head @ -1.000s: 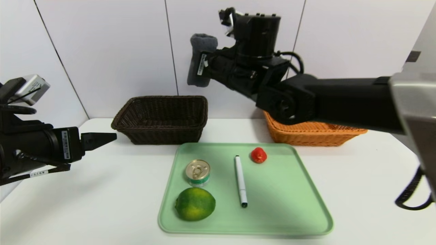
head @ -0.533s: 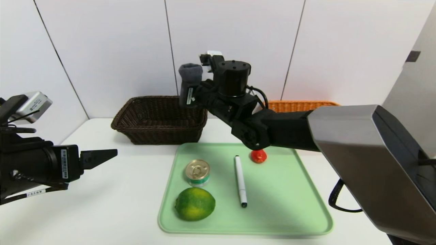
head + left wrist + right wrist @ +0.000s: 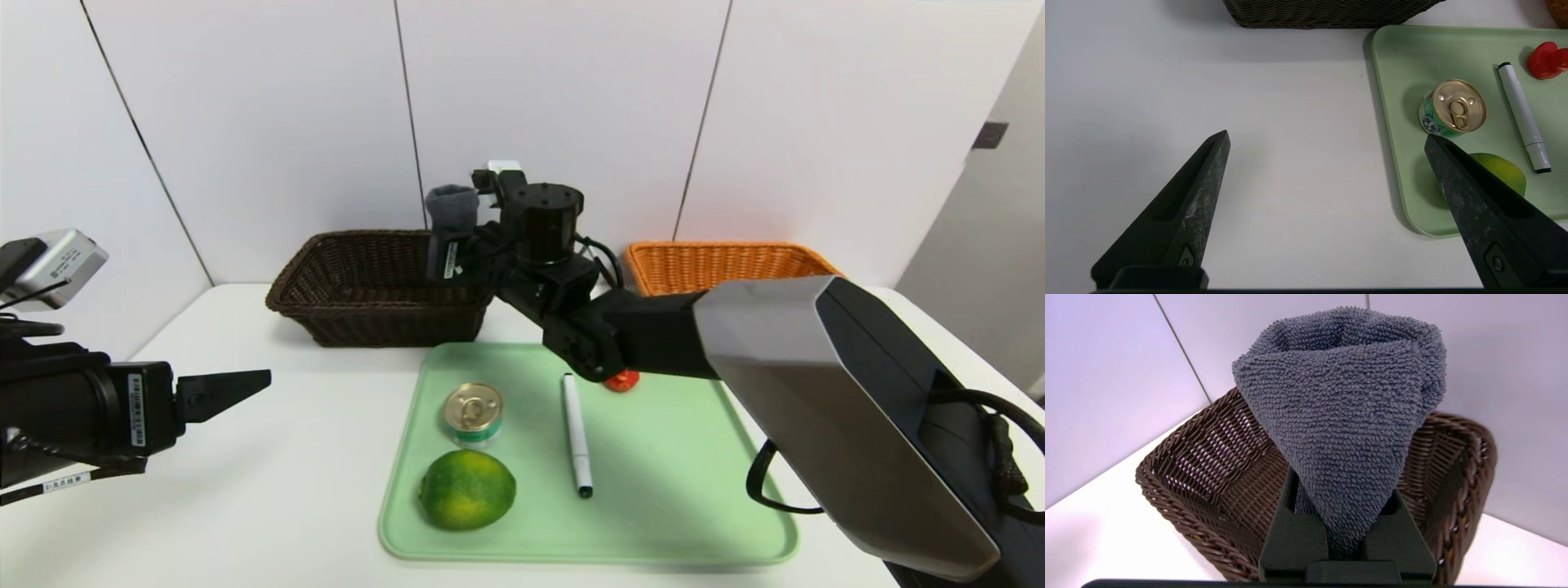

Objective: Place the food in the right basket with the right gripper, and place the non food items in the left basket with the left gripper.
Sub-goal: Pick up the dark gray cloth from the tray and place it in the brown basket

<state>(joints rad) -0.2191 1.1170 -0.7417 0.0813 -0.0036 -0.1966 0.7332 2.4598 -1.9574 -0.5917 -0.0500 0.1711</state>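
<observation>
Two end effectors in play over a white counter [image 3: 269,457], and the green tray [image 3: 678,490] is our landmark. On the tray's near left corner sits the green citrus fruit [image 3: 467,489], yellowish patches showing; just behind it on the tray stands the small tin can [image 3: 473,414], gold pull-tab lid up. Lying lengthwise down the tray's middle is the white marker pen [image 3: 576,431], black tip toward the near edge, apart from the can. At the tray's far edge, right of the pen, the small red knobbly object [image 3: 622,380] peeks out from under the right arm. Off the tray's left side, above the bare counter, hangs the left end effector [image 3: 1327,141], its two dark fingers [image 3: 1200,175] spread wide with nothing between them. Now beyond the tray's far left corner: the dark brown basket [image 3: 384,287] sits on the counter, and the right arm reaches across the tray toward it. The right end effector [image 3: 1347,539] is pinching the rolled dark grey towel [image 3: 1343,404], fingers pressed into the cloth, the roll standing upright above the brown basket's right-hand end. Beyond the tray's far right corner, well apart from the brown one, sits the orange basket [image 3: 727,265] against the wall.
</observation>
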